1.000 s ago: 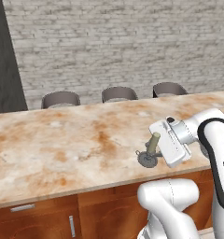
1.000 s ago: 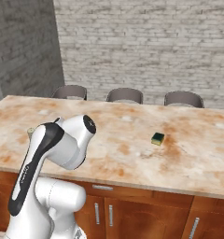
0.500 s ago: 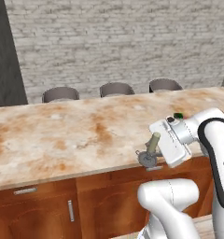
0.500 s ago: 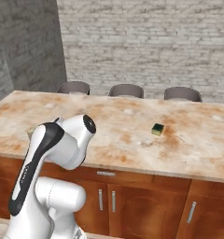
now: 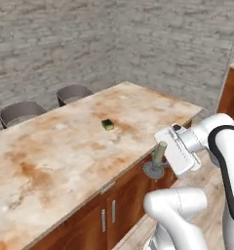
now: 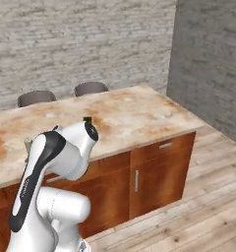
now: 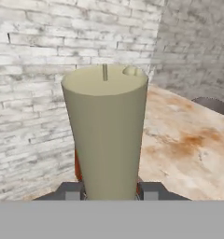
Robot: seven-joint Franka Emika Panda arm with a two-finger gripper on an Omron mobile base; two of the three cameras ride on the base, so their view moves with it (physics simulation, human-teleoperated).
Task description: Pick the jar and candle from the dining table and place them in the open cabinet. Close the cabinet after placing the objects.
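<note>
Brick-walled kitchen, base sitting off the corner of the dining table [image 5: 65, 146]. Gripper [image 5: 164, 155] is clamping the candle [image 5: 159, 153] low on its stick, out past the tabletop edge over the wood fronts; its dish holder [image 5: 152, 170] is hanging just below. In the hand view the candle [image 7: 105, 130] is standing between the fingertips [image 7: 71, 191], tilted a little. Risk, as I'm judging it: the grip is low and narrow, so a fast swing could be twisting the stick or dropping it on the floor. Farther out, a small dark-green block [image 5: 107, 125] is sitting mid-tabletop and chairs [image 5: 73, 93] are lining the far side. Jar I can't make out.
</note>
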